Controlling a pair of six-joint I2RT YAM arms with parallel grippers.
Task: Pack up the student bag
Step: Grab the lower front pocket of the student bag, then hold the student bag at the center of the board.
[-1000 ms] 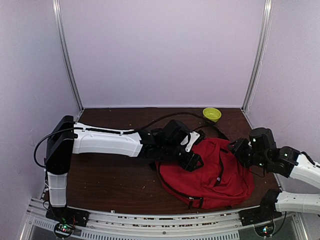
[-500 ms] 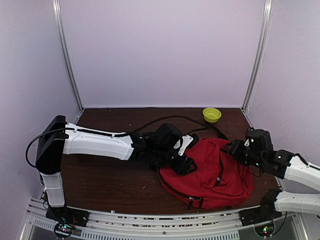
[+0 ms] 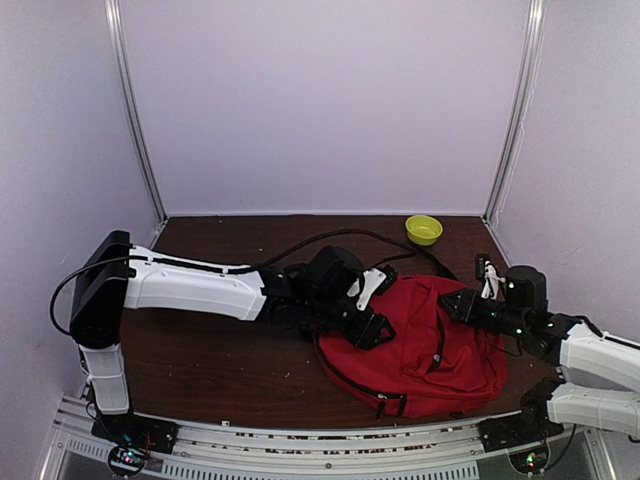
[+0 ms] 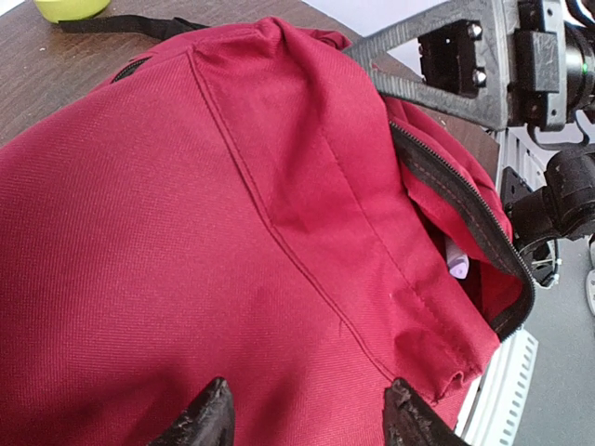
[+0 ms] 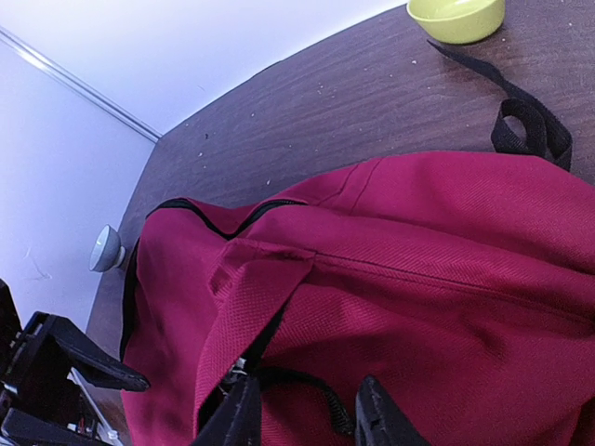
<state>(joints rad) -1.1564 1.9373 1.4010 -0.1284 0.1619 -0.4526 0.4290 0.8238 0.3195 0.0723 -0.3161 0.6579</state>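
The student bag (image 3: 425, 345), a red backpack, lies flat at the right of the table. My left gripper (image 3: 366, 322) is open at the bag's left edge; in the left wrist view (image 4: 310, 418) its fingertips (image 4: 216, 409) straddle bare red fabric (image 4: 186, 232). The black zipper (image 4: 465, 209) gapes at the right, with a lilac thing (image 4: 456, 261) inside. My right gripper (image 3: 456, 301) is at the bag's upper right edge. In the right wrist view (image 5: 307, 418) it is open, low over the bag (image 5: 418, 269), with a black cord loop (image 5: 311, 381) between its fingers (image 5: 244, 413).
A yellow-green bowl (image 3: 424, 229) stands at the back right, also in the right wrist view (image 5: 457, 17). A black strap (image 5: 528, 125) trails from the bag toward it. A small grey knob-like thing (image 5: 105, 248) shows against the white wall beyond the table's edge.
My left arm has drawn back a little to the left along the bag's edge. My right gripper has moved left and lower onto the bag's upper right edge.
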